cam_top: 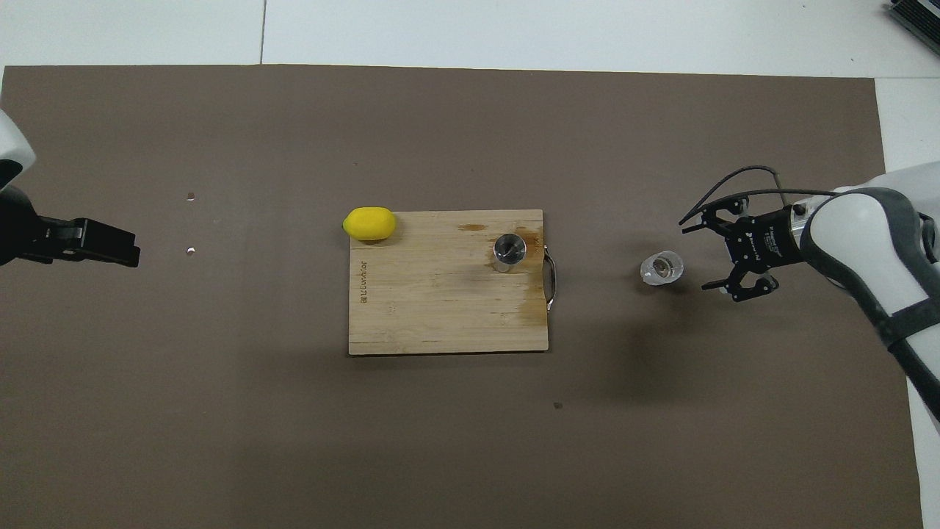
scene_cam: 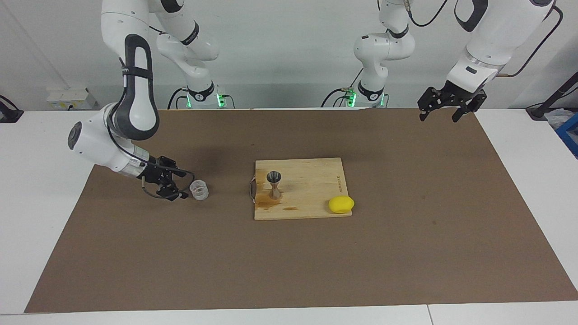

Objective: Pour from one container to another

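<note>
Small squat clear cylindrical cup (scene_cam: 199, 189) (cam_top: 661, 268) with a faint pinkish tint, upright on the brown mat (scene_cam: 289, 253) (cam_top: 220, 404) of the white worktop (scene_cam: 40, 180), toward the right arm's end, well apart from the rectangular wooden cutting board (scene_cam: 311, 180) (cam_top: 440, 308). Right pincer (scene_cam: 181, 184) (cam_top: 694, 256) low over the mat just beside the cup, fingers spread wide, tips pointing at the cup, not around it and apart from it in the overhead view. Small shiny steel hourglass-shaped jigger (scene_cam: 274, 184) (cam_top: 509, 250) upright on the board, near the board's metal handle (scene_cam: 252, 188) (cam_top: 551, 273) at the edge facing the cup. Darker wet-looking stains on the wood around and beside the jigger. Yellow lemon (scene_cam: 341, 204) (cam_top: 370, 223) at the board's corner farther from the robots, toward the left arm's end, almost wholly on the board, just overhanging its edge. Left pincer (scene_cam: 445, 111) (cam_top: 92, 242) waiting raised over the mat's edge at the left arm's end, fingers apart, holding nothing.
</note>
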You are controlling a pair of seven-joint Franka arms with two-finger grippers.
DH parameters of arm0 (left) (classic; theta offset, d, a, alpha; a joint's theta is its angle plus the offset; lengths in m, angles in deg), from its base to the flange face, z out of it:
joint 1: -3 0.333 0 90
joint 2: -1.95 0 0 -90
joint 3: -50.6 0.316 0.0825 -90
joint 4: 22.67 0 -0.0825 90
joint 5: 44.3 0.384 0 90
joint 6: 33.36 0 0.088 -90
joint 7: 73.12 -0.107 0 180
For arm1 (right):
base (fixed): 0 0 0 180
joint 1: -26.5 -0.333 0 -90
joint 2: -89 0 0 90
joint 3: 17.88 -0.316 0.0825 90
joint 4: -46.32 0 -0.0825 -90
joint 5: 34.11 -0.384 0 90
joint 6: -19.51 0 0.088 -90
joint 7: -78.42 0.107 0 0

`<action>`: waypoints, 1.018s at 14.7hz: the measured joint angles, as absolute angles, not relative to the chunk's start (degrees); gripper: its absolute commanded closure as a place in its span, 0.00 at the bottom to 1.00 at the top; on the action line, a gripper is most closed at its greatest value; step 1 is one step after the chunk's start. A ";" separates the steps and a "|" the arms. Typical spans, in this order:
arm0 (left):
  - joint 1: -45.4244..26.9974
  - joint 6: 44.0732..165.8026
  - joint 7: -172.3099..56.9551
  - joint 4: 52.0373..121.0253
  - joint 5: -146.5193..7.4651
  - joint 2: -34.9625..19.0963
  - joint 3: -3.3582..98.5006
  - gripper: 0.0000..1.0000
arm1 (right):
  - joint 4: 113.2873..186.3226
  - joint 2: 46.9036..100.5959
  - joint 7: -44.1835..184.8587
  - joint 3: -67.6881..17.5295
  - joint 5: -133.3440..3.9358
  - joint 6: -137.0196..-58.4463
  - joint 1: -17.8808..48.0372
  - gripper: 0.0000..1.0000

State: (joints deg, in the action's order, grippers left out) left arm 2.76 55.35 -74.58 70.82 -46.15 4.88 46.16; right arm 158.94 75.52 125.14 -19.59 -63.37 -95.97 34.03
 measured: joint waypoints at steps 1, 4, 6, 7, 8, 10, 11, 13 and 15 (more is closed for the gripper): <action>2.76 55.35 -74.58 70.82 -46.15 4.88 46.16 0.00 | 158.93 76.74 124.93 -19.67 -59.84 -95.91 32.87 0.01; 2.76 55.35 -74.58 70.82 -46.15 4.88 46.16 0.00 | 158.99 78.90 119.68 -19.84 -51.70 -95.60 28.12 0.01; 2.76 55.35 -74.58 70.82 -46.15 4.88 46.16 0.00 | 158.97 79.23 115.37 -19.88 -47.40 -95.65 25.43 0.01; 2.76 55.35 -74.58 70.82 -46.15 4.88 46.16 0.00 | 158.94 79.54 114.00 -19.89 -45.30 -95.69 24.82 0.01; 2.76 55.35 -74.58 70.82 -46.15 4.88 46.16 0.00 | 158.87 80.04 112.73 -19.89 -43.34 -95.76 24.62 0.01; 2.76 55.35 -74.58 70.82 -46.15 4.88 46.16 0.00 | 158.63 81.85 109.56 -19.78 -41.01 -95.90 24.69 0.01; 2.76 55.35 -74.58 70.82 -46.15 4.88 46.16 0.00 | 158.39 83.09 108.06 -19.68 -40.69 -95.90 24.71 0.01; 2.76 55.35 -74.58 70.82 -46.15 4.88 46.16 0.00 | 157.79 86.01 106.18 -19.55 -39.00 -95.76 25.05 0.01; 2.76 55.35 -74.58 70.83 -46.15 4.88 46.16 0.00 | 156.51 88.30 104.50 -19.46 -37.04 -93.64 25.60 0.01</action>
